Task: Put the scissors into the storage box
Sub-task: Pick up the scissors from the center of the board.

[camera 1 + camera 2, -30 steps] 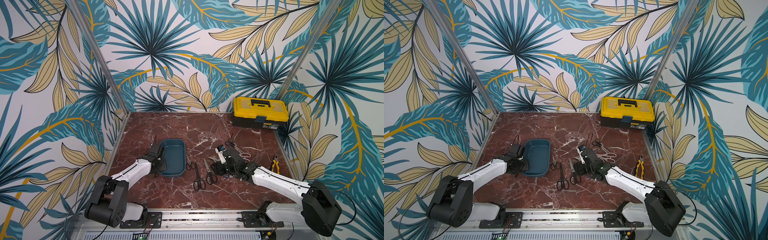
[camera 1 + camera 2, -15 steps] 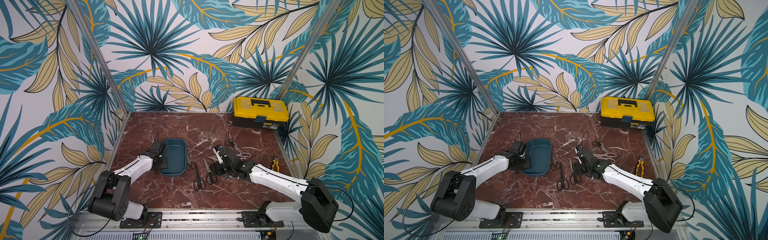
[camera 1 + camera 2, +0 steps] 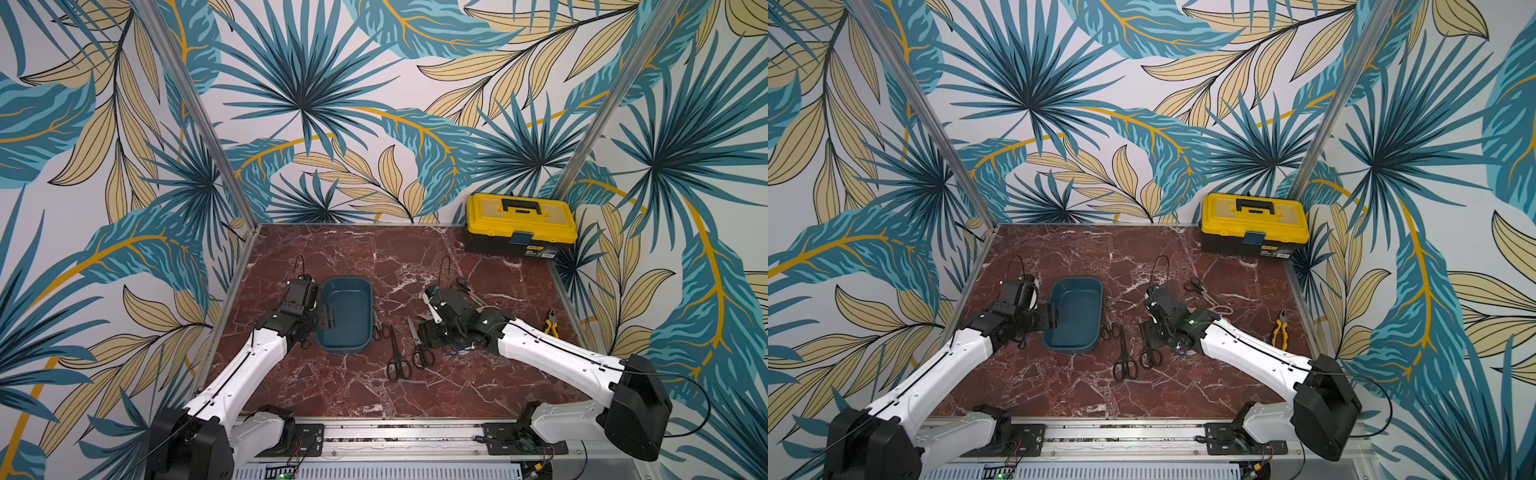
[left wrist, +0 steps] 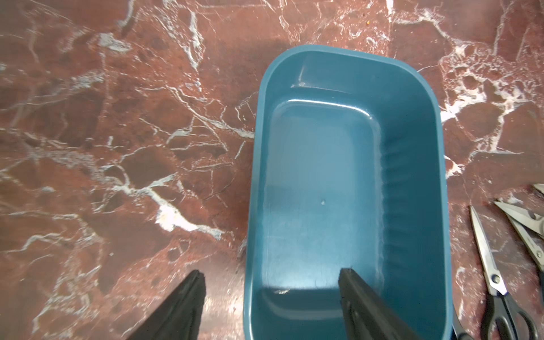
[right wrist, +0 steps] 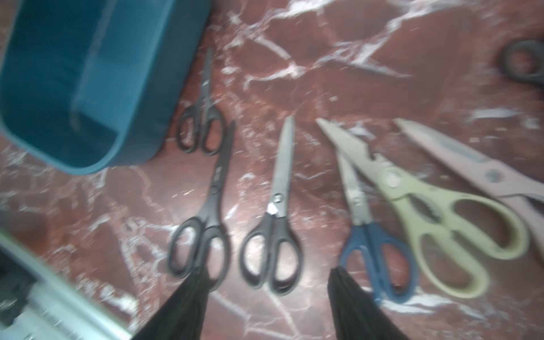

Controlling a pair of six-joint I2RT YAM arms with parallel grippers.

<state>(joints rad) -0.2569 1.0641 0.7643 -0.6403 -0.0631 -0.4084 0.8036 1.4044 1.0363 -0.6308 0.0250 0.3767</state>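
Marble tabletop (image 3: 332,395): left jaws wide astride storage box (image 4: 412,176) wall, right jaws wide above scissors (image 5: 278,206).

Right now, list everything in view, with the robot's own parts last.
table: one, red-brown marble, white veins
storage box: one, dark teal, empty, left of the scissors
black-handled scissors: four; three side by side right of the box, one farther back
blue-handled scissors: one, right of those three, partly under the right arm
pale-handled scissors: two, cream and pinkish white, beyond the blue pair, mostly under that arm
pliers: one, yellow and black, near the right edge
toolbox: one, yellow and black, closed, back right corner
left gripper: one, black, open, one finger inside the box, one outside
right gripper: one, black, open, above the black-handled scissors
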